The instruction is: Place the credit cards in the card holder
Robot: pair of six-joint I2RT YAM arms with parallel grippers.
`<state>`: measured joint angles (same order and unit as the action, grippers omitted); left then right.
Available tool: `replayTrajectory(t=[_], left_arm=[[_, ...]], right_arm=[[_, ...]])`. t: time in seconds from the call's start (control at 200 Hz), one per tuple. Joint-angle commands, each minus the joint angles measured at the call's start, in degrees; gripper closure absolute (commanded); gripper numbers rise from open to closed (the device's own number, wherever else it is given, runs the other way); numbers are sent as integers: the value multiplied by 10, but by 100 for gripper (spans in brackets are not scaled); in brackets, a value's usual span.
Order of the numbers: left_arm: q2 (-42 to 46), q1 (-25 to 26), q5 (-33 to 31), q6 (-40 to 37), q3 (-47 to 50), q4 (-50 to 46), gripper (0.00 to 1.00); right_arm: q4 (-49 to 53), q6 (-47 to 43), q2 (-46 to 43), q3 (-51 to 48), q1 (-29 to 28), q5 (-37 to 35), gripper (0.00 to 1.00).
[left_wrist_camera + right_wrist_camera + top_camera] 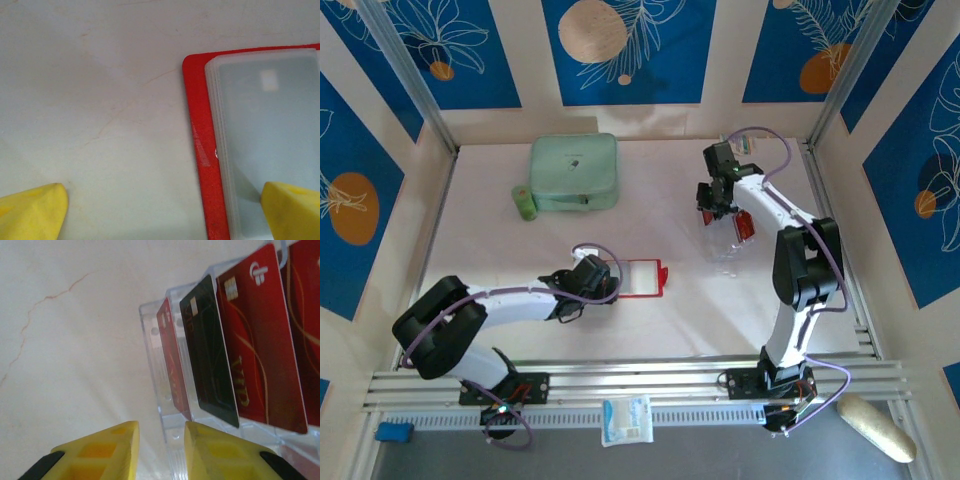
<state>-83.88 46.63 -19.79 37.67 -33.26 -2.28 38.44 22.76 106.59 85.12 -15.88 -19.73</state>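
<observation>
Right wrist: credit cards (in clear stand) just beyond right gripper.

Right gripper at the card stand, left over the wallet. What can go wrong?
1. The right gripper has narrow, empty jaws beside the clear stand, not around the credit cards: it may miss or shove the stand.
2. The left gripper has one finger over the card holder: it may block insertion.

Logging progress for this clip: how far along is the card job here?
So far: the card holder lies open, its clear sleeves showing no card. In hand: the right pincer sits at the clear stand, jaws slightly apart, nothing gripped; the open left pincer straddles the holder's edge. Left: the credit cards, all those visible standing in the stand.
</observation>
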Motion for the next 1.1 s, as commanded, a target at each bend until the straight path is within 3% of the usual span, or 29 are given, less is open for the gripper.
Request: replayTrajectory(t=[0.0,0.44,0.86,1.095], left_arm=[[-10,-3,-12,9,10,-2,2],[-10,-3,-13,7,10,-4,1],[-4,-3,-14,6,11,-8,2],[-3,-3,-14,3,8,-13,2]], right_arm=[[34,-21,29,40,-9,-40,69],[97,-54,138,160,-34,-150,75],[122,-48,174,191,-31,-184,77],[129,-51,192,202,-27,-151,77]])
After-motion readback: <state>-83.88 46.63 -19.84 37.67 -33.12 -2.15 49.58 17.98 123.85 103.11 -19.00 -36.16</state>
